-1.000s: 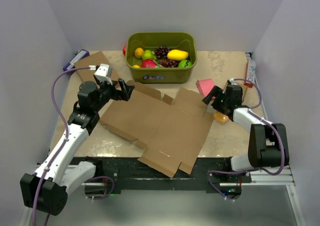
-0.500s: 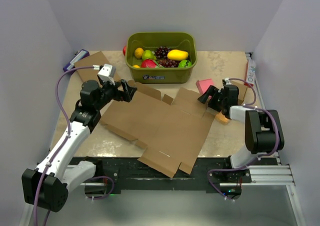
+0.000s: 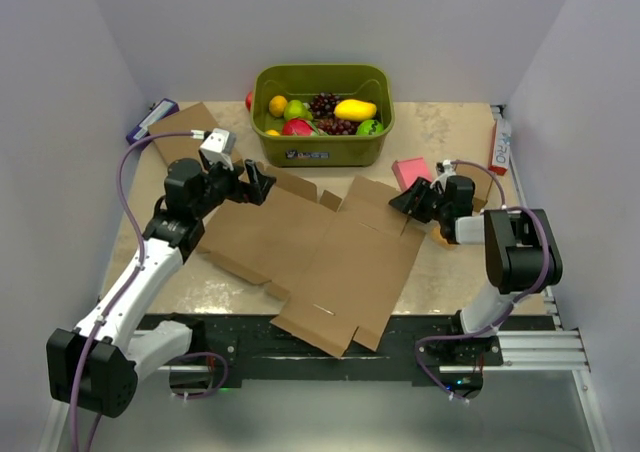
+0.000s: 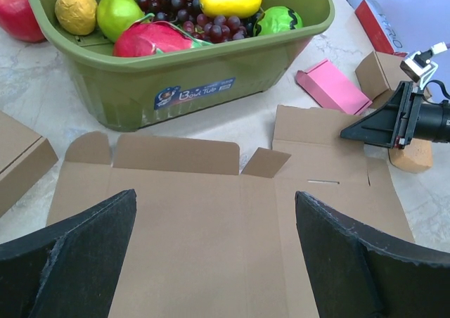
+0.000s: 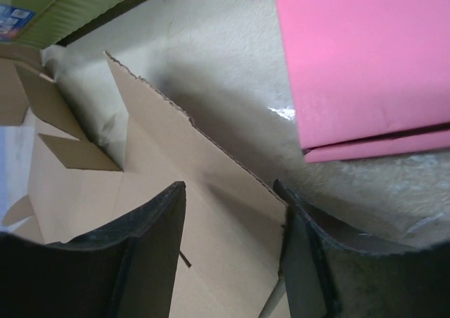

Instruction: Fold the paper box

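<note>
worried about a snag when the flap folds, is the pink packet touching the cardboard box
Apart. The right wrist view shows a strip of bare table between the pink packet and the cardboard box edge.

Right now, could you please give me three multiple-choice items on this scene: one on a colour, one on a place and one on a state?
1. The bin is:
A. blue
B. olive green
C. white

2. The pink packet lies:
A. on the table, by the far right corner of the box
B. in the bin
C. on top of the box

3. The left gripper is:
A. shut on the box
B. shut on a fruit
C. open, holding nothing

Key:
1 B: the bin's walls show olive green in the top and left wrist views.
2 A: the packet rests on bare table just beyond the box's flap.
3 C: the left wrist view shows its fingers wide apart, with only the flat box below them.
</note>
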Controlling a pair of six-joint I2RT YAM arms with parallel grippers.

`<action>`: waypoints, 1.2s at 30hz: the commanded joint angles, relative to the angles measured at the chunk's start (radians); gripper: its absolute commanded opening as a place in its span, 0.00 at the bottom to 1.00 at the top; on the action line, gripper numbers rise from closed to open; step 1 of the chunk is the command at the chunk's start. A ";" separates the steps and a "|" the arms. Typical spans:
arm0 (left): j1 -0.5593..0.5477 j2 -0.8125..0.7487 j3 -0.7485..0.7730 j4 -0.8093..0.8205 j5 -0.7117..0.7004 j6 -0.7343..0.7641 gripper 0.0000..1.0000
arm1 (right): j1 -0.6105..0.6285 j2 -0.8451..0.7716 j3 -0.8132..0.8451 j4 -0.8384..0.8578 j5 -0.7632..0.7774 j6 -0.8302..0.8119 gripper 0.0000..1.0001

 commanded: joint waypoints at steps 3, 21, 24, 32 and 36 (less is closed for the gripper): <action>-0.004 0.008 0.001 0.042 0.042 0.035 0.98 | -0.001 -0.012 -0.034 0.147 -0.115 0.022 0.44; -0.004 0.048 0.041 0.192 0.387 0.018 0.97 | 0.029 -0.277 0.099 -0.065 -0.252 -0.134 0.03; -0.004 0.045 0.079 0.238 0.417 0.020 0.96 | 0.068 -0.339 0.211 -0.238 -0.218 -0.234 0.00; -0.026 0.108 0.314 0.236 0.508 0.121 0.96 | 0.173 -0.356 0.568 -0.568 -0.264 -0.433 0.00; -0.035 0.191 0.467 0.212 0.614 0.188 0.99 | 0.245 -0.328 0.728 -0.726 -0.288 -0.519 0.00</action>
